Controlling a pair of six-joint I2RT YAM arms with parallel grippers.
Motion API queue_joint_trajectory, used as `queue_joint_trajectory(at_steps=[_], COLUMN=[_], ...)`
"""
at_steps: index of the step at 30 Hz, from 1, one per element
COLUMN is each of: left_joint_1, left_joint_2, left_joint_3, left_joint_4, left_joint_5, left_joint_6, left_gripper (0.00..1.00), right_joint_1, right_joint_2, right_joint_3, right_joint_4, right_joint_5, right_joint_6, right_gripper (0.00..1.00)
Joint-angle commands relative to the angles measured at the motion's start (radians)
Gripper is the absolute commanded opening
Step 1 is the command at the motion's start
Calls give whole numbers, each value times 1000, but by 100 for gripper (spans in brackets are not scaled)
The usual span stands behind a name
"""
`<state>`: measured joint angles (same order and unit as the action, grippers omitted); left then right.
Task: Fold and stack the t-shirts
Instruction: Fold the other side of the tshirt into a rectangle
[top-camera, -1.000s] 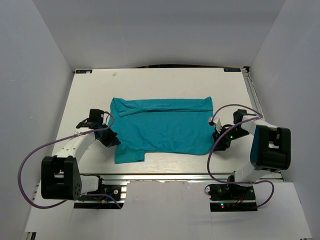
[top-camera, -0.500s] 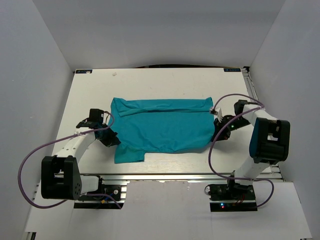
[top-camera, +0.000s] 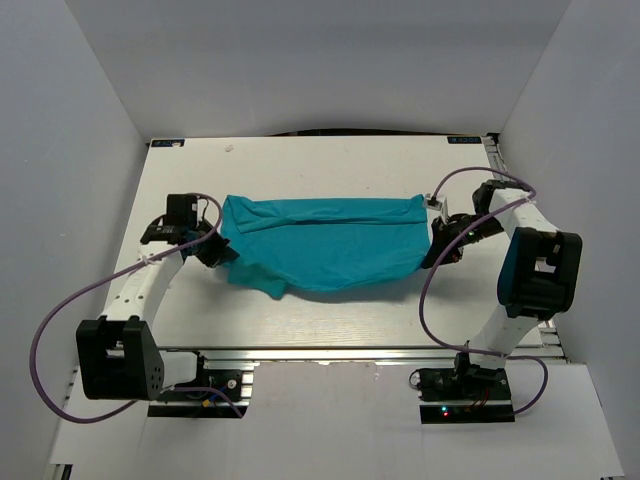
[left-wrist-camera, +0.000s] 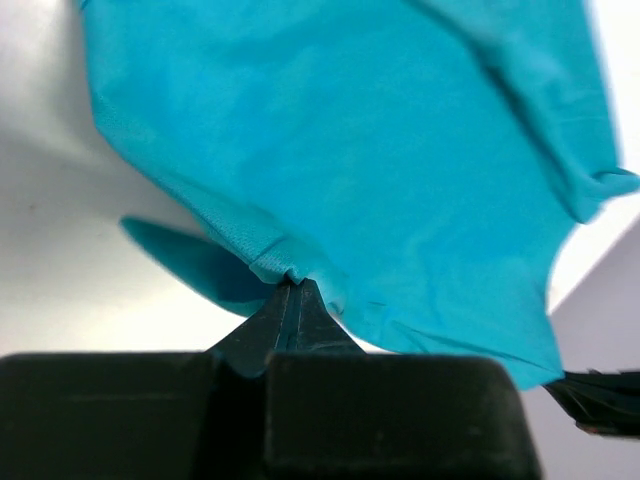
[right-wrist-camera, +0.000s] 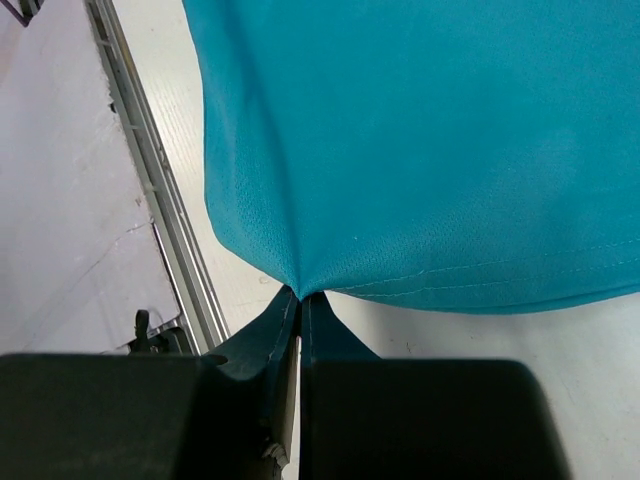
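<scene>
You have the soft teal short-sleeved cloth t-shirt (top-camera: 320, 245) in the middle of the flat white table (top-camera: 300, 165), spread wide between your two arms. Your left gripper (left-wrist-camera: 292, 287) is pinched tight on the shirt's left near edge. Your right gripper (right-wrist-camera: 300, 295) is pinched tight on its right near corner. The near edge sags between them, and the far edge lies on the table.

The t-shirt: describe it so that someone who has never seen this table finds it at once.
On the white table, look at the middle. There a teal t-shirt is stretched crosswise, the left tool pinching its left edge and the right tool its right edge. It is the only cloth on the table, soft and plain, with no print.
</scene>
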<state>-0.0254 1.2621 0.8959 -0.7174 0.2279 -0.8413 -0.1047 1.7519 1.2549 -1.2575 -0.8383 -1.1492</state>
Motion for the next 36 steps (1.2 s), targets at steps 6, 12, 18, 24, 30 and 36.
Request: queue_joint_trajectory(at_steps=[6, 12, 18, 24, 30, 36], left_joint_1=[18, 18, 18, 18, 18, 18], left_joint_2=[-17, 36, 103, 155, 174, 198], left_joint_3=[55, 34, 46, 49, 35, 38], left_joint_4=[-7, 44, 78, 104, 119, 131], left_joint_5=[39, 54, 64, 68, 74, 73], left_joint_6=[21, 11, 11, 15, 16, 16], left_gripper=[0, 0, 0, 0, 0, 0], right_joint_1=[-3, 31, 49, 66, 71, 69], right_joint_2=[31, 12, 78, 116, 107, 70], right_joint_3=[-5, -72, -37, -29, -19, 67], right_joint_4=[145, 401, 486, 529, 590, 612], right_joint_5=[51, 183, 220, 239, 220, 228], right_joint_6=[196, 466, 608, 675, 700, 697], right_gripper=[4, 6, 7, 16, 36, 44])
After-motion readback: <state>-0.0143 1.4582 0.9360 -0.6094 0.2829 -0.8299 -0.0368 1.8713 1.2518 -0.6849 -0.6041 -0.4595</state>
